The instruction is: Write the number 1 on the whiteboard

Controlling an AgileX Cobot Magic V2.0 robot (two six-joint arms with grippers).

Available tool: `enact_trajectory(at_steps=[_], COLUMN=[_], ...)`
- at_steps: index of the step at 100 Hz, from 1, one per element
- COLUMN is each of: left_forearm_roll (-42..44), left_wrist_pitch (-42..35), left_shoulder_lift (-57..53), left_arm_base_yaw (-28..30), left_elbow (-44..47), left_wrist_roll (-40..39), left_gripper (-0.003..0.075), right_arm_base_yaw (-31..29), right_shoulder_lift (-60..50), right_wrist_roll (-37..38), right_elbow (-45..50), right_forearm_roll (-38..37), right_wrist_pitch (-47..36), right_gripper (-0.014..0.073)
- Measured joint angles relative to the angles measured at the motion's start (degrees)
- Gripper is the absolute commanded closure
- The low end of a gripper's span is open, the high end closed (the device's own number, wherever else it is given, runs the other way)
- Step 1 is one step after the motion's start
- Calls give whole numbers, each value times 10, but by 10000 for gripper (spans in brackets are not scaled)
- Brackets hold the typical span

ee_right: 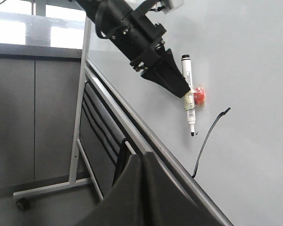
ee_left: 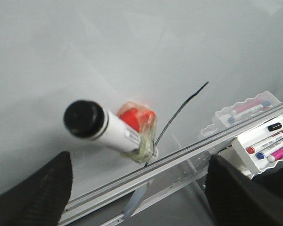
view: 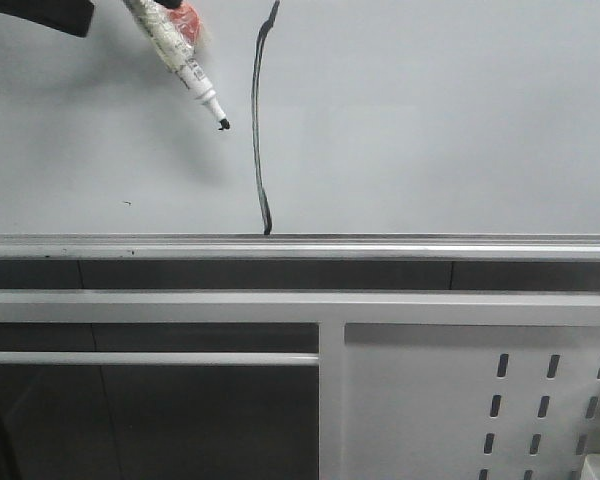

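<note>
The whiteboard fills the upper front view. The number 1 is a long thin black stroke from the top edge down to the silver rail; it also shows in the left wrist view and the right wrist view. A white marker with a red taped piece hangs tilted left of the stroke, its tip apart from it. My left gripper is open, its fingers wide on either side of the marker without touching it. My right gripper is shut and empty, below the board.
The silver bottom rail runs under the board. A grey panel with slotted holes stands below at the right. A white tray with several coloured markers sits by the rail. A tiny dark speck is on the board.
</note>
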Motion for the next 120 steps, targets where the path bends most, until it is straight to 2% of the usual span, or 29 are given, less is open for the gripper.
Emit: enact_trajectory(at_steps=[9,21,28,41,59,73,120], left_forearm_roll=[0,2,8,21,36,36,36], left_wrist_pitch=[0,-1,-3,-3,-4,2,11], left_shoulder_lift=[-51,-135,-188,-313,-441,-497,-515], left_arm_base_yaw=[1,1,1,1,1,1,1], left_elbow=[33,82,109,155,198,215,219], left_wrist_roll=[0,1,1,1,2,2,2], left_gripper=[223,358,476,741,740,740,740], right_arm_base_yaw=[0,0,0,0,0,0,0], right_shoulder_lift=[0,0,0,0,0,0,0], right_wrist_roll=[1,1,1,1,1,1,1], right_elbow=[0,0,0,0,0,0,0], right_forearm_roll=[0,0,0,0,0,0,0], right_wrist_pitch=[-1,-1,-1,-1,-1,-1,-1], right_gripper=[652,652,652,652,652,652,652])
